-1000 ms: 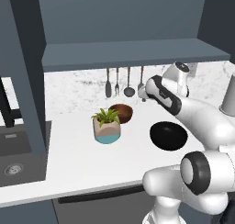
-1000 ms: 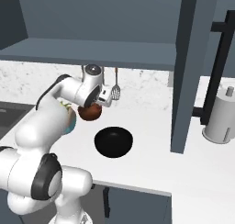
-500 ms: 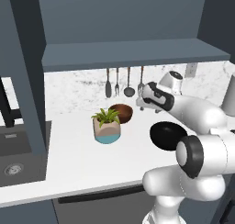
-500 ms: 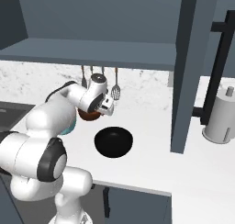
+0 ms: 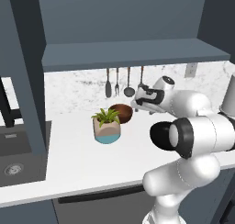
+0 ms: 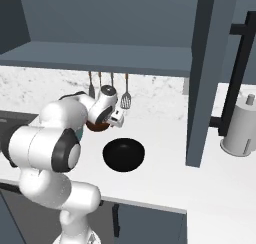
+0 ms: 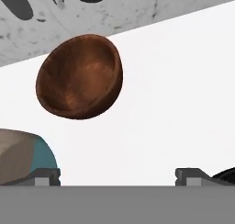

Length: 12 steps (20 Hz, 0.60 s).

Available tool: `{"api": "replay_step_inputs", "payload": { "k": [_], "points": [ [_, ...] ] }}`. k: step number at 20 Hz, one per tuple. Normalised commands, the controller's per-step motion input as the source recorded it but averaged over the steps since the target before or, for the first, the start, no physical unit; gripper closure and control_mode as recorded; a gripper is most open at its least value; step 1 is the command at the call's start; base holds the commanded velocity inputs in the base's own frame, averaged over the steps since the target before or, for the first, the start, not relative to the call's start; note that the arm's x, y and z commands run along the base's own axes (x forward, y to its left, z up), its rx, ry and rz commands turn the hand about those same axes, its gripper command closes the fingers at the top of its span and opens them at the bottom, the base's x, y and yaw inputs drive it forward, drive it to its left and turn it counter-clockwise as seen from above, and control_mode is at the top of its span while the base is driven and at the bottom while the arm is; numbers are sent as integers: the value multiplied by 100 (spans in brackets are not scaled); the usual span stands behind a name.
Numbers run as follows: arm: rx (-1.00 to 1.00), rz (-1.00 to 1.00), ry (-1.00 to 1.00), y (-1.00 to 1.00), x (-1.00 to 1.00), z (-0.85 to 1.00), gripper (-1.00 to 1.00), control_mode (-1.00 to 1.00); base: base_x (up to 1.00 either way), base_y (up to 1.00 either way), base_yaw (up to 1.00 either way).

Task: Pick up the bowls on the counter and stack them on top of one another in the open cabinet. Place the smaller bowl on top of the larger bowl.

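1. Smaller bowl [image 7: 79, 76]: reddish-brown, upright on the counter [image 5: 78, 159] near the backsplash, just beside the plant pot [image 5: 107, 125].
2. Gripper [image 7: 117, 175]: fingers spread wide, holding nothing; only the tips visible in the hand view.
3. Key relation: bowl ahead of the fingers and off toward the left tip, not between them.
4. Larger bowl [image 6: 123, 155]: black, on the counter, nearer the base.
5. Open cabinet [image 5: 133, 53]: shelf above, bare where visible.
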Motion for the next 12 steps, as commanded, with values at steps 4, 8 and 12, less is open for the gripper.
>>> {"api": "replay_step_inputs", "payload": {
  "k": [4,8,12],
  "points": [
    [0,0,0,11,33,-23,-100,-100,0,0,0],
    [1,0,0,17,46,-29,-100,-100,0,0,0],
    [2,0,0,26,52,-40,-100,-100,0,0,0]
  ]
}}
